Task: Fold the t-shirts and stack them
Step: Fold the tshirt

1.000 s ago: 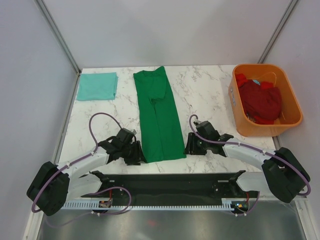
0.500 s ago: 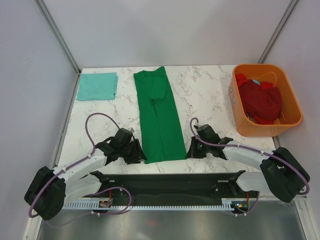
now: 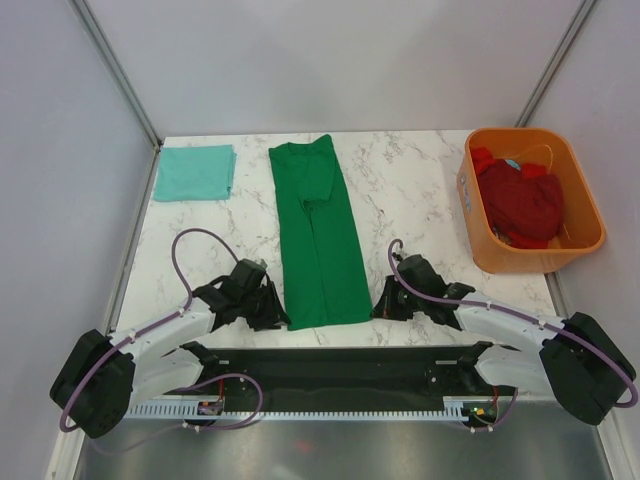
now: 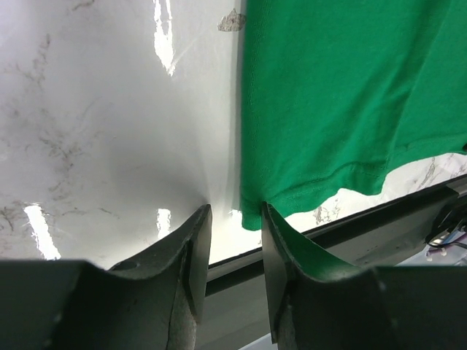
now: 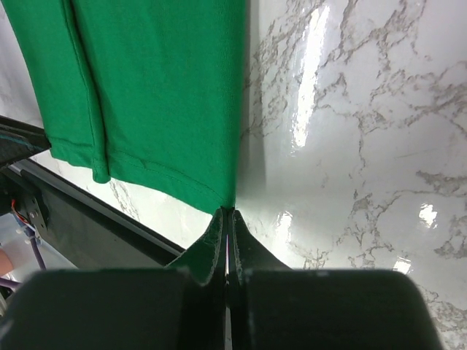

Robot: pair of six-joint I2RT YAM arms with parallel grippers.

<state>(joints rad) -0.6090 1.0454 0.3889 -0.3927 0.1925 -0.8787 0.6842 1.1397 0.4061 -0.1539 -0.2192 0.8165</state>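
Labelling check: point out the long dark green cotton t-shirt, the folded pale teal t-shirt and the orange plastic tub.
Dark green cotton t-shirt (image 3: 318, 240): top external view, middle of the strip.
Pale teal t-shirt (image 3: 195, 172): top external view, centre of the fold.
Orange plastic tub (image 3: 516, 132): top external view, far rim.

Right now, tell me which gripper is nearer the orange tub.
Right. The right gripper is at the green t-shirt's near right corner, on the orange tub's side; the left gripper is across the shirt at its near left corner.
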